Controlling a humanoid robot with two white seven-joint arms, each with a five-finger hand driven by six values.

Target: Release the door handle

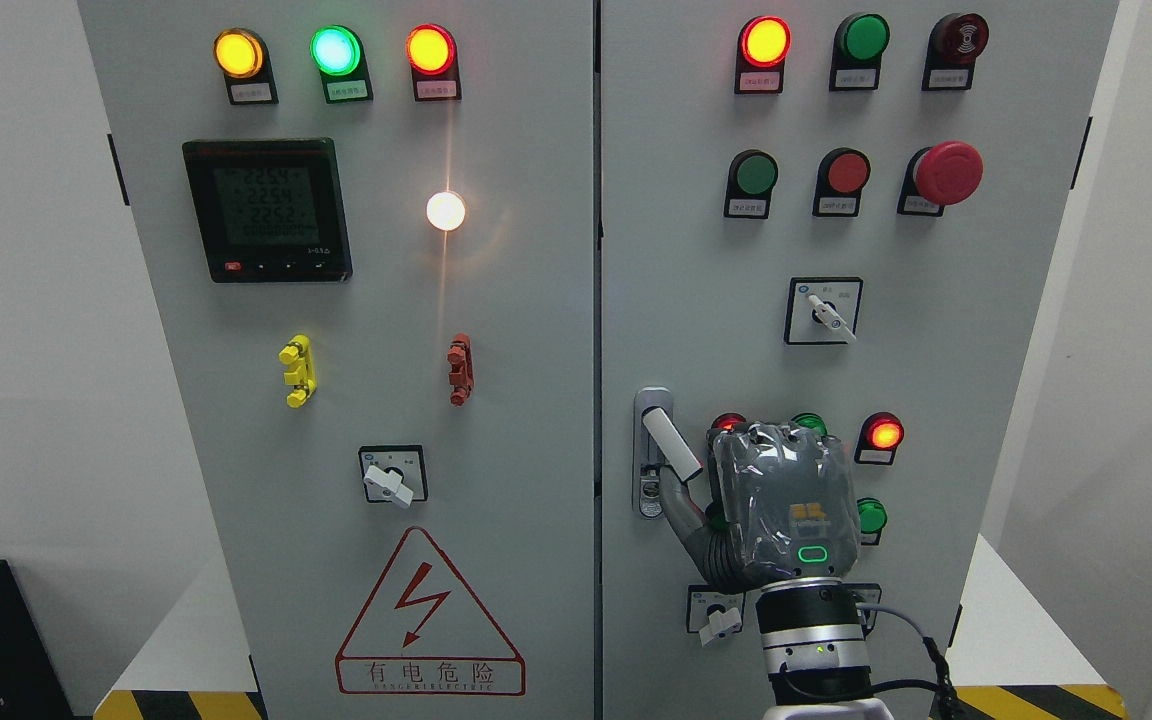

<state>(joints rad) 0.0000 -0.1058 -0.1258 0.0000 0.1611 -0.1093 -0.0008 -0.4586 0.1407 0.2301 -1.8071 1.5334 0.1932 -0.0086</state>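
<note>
The silver door handle [671, 443] sits on the left edge of the cabinet's right door [996, 330]. Its lever is tilted, with the lower end swung out to the right, above its lock plate [649, 495]. My right hand [781, 510] comes up from the bottom edge, with its grey back facing the camera. It is directly right of the lever, and its left edge meets the lever's lower tip. The back of the hand hides whether it has hold of the lever. My left arm is out of view.
The right door carries lamps, push buttons, a red mushroom stop button [948, 172] and a rotary switch [824, 312]. The hand partly covers small lamps [881, 434] and a lower switch [718, 620]. The left door [536, 330] holds a meter [267, 210] and a warning triangle [428, 615].
</note>
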